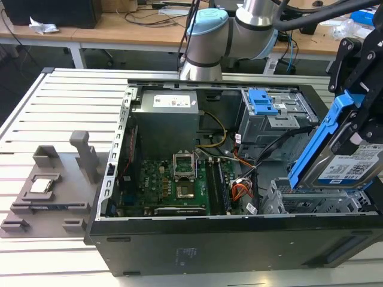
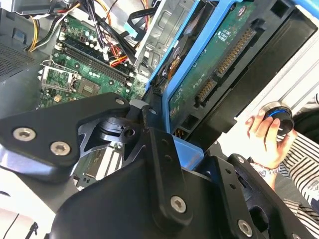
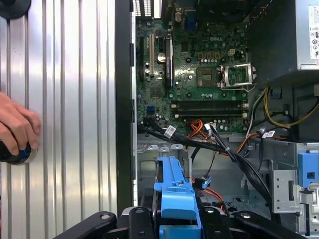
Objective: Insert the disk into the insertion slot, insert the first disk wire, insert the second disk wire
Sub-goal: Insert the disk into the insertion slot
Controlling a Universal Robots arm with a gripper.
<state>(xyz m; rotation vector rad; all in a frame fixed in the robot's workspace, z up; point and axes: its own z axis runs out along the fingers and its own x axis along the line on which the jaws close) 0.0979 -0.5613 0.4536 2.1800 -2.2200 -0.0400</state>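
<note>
One of three steps is in hand: disk to slot. Neither wire looks plugged.

Gripper [image 1: 354,107] is clamped on the disk [image 1: 353,170] at the end of its caddy [image 3: 177,199]. In the second wrist view the fingers [image 2: 157,149] pinch that blue end from both sides.

The disk is in the air, tilted, with its low end just above the slot [image 1: 314,203] and not in it yet.

Clock on the exterior view, motherboard [image 1: 179,179] at centre: slot at 4, disk at 3, tall cage [image 1: 254,128] at 2.

My read on doing it well:
- Level the disk to the bay before pushing. At this tilt a caddy corner would likely catch the perforated wall.
- Line up the caddy rails with the bay sides and go in straight. No yaw.
- Cables [image 3: 219,149] run loose between motherboard and slot, close to the bay mouth. Keep them clear so nothing gets pinched under the disk.
- The grip is at one end only, so the disk can lever in the fingers. Go slow, use low force, and stop on any resistance.
- Seat it fully. A half-seated caddy would probably leave the connectors short of the wires.

A hand [image 3: 17,127] rests on a round knob [image 3: 15,154] on the table [image 1: 60,107] beside the case, well apart from the bay.
</note>
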